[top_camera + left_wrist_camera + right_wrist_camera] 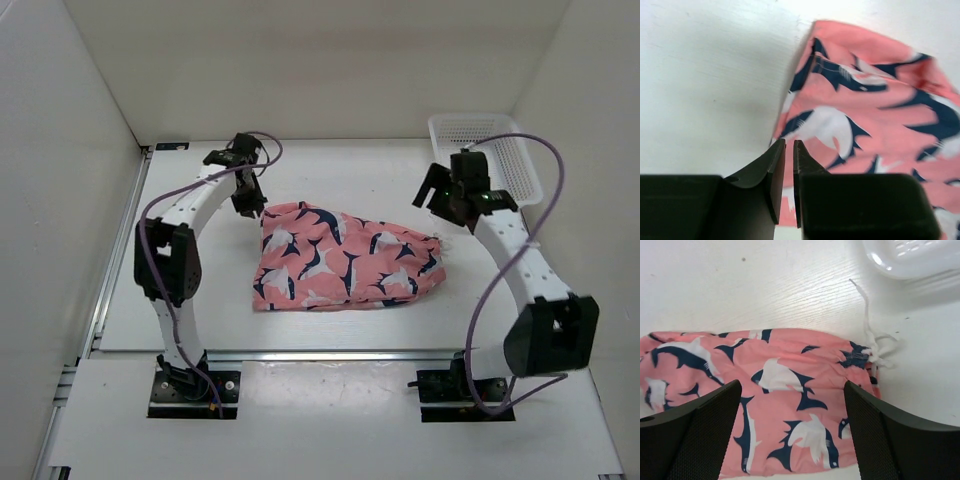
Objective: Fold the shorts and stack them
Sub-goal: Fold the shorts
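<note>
Now, the white counter (340,170) shows open surface beyond the shorts' far edge and to their left. The shorts (340,260) lie flat mid-counter. The basket (500,140) sits in the far right corner. The right gripper (792,384) hangs wide above the waistband edge. The left gripper (789,142), narrowed to a slit, hovers at the left hem. The drawstring (867,320) trails toward the basket.

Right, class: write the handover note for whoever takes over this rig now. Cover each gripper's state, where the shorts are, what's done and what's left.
Left gripper: shut, holding nothing, by the far-left corner of the shorts.
Right gripper: open, holding nothing, above the drawstring end.
Shorts: lying mid-table, outside the white basket.
Done: they look folded over once, though rumpled.
Left: tidy and finish the fold, then stack them.
</note>
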Controlling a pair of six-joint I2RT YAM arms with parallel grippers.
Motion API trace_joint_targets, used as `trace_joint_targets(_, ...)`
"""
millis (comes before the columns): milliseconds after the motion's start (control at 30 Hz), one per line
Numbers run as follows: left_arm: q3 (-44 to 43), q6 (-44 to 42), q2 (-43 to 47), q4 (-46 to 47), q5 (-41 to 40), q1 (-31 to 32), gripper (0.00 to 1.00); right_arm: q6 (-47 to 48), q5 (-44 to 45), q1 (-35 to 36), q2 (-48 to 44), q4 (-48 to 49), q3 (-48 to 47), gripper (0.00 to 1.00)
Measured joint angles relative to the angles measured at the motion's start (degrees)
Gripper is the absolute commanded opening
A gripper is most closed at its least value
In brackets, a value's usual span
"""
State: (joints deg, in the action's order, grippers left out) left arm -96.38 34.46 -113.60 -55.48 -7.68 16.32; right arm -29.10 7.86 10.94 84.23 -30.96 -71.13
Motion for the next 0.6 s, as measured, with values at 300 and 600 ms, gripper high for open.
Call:
trace_joint_targets(300,2.6,0.33,12.79,0.24,0.07,1.38,0.25,-0.02,-3.28,-8.63,-7.26,-0.42,21.77,0.83)
trace_joint_targets(600,5.86,0.96,10.01,0.79,1.2,2.21,0.19,1.97,-6.56,-8.63,0.76,0.61,24.65,0.68)
